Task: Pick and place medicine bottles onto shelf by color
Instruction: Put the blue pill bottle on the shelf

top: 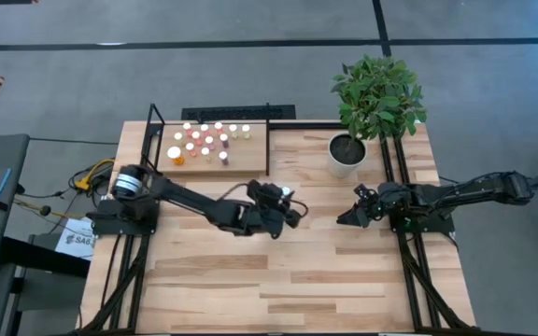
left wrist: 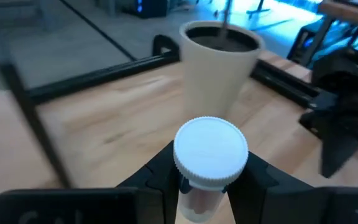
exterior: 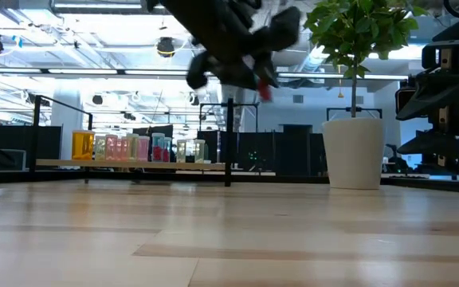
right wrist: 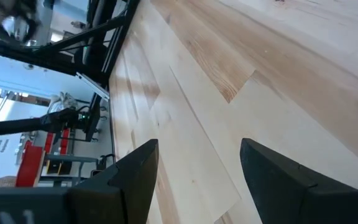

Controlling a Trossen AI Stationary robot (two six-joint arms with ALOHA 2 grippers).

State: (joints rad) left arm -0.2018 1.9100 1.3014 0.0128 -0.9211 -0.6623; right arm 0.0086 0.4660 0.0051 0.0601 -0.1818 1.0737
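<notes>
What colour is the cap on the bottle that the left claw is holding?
White. The cap of the bottle in the left gripper shows best in the left wrist view.

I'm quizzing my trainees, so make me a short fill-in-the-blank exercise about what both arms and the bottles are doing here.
1. The left gripper is shut on a bottle with a ____ cap.
2. The right gripper holds nothing; its fingers are ____.
3. The other bottles stand on the ____.
4. The white pot holds a green ____.

Missing words: white; open; shelf; plant
</notes>
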